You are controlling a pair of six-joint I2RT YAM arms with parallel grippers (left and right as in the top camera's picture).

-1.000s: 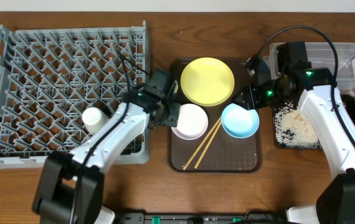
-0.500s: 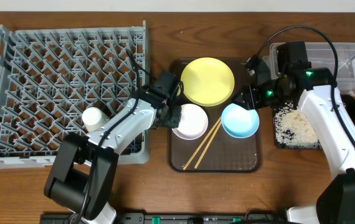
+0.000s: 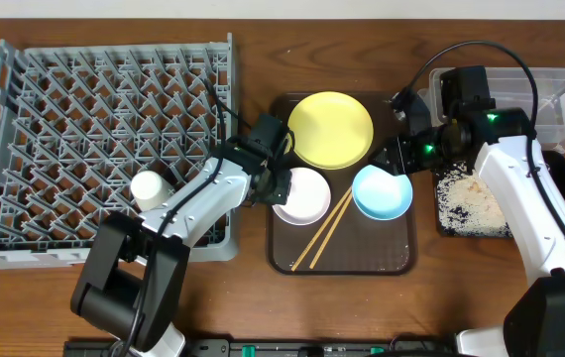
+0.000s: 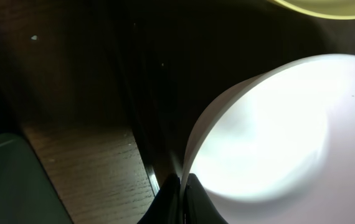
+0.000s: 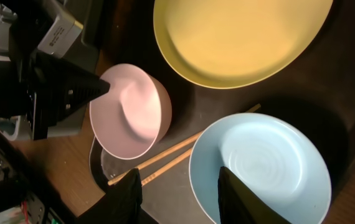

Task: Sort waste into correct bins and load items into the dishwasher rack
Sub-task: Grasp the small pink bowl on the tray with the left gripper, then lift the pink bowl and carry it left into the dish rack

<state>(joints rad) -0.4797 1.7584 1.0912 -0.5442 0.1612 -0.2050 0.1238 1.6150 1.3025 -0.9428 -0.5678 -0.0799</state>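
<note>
Left wrist view: the left gripper, pinched thinly on the 9 o'clock rim of the white bowl, could have let it slip onto the chopsticks; the right gripper gaped empty.

**Dishes mid-counter, rack at left, bins at right**

The grey pegged dishwasher rack fills the left side. The small white cup sits among the pegs at its near right. On the brown serving tray, the yellow plate lies at the far end. The white bowl is near left, its left rim pinched by the left gripper, and the light blue bowl is near right. Wooden chopsticks slant between the bowls. The clear tub stands far right. Nearer, the black tray holds rice-like crumbs.
</note>
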